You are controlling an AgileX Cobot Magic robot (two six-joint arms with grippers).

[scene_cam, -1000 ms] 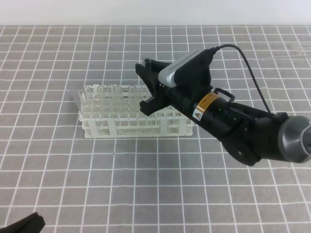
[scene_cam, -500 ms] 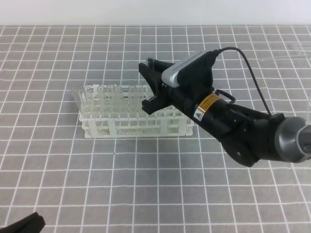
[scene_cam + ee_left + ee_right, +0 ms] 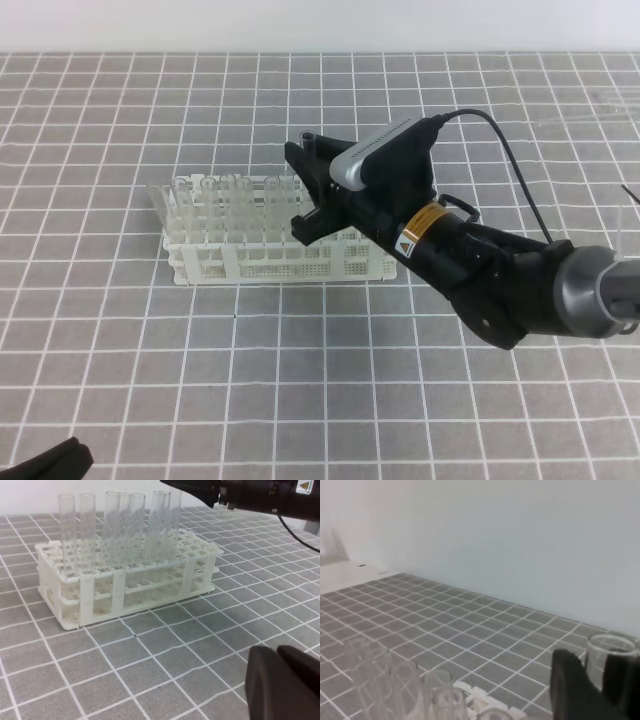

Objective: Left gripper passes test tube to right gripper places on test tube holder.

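Clear test tube (image 3: pixel 612 662) between right gripper (image 3: pixel 305 190) fingers, seemingly gripped, above white test tube holder (image 3: pixel 280 255), left gripper (image 3: pixel 285 685) clenched.

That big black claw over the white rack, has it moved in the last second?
Yes. The right gripper has sunk slightly toward the test tube holder, which stayed put.

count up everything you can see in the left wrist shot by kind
clear test tubes: 7, standing in the rack
white test tube holder: 1
black grippers: 2, the left gripper at bottom right and the right gripper over the rack
total: 10
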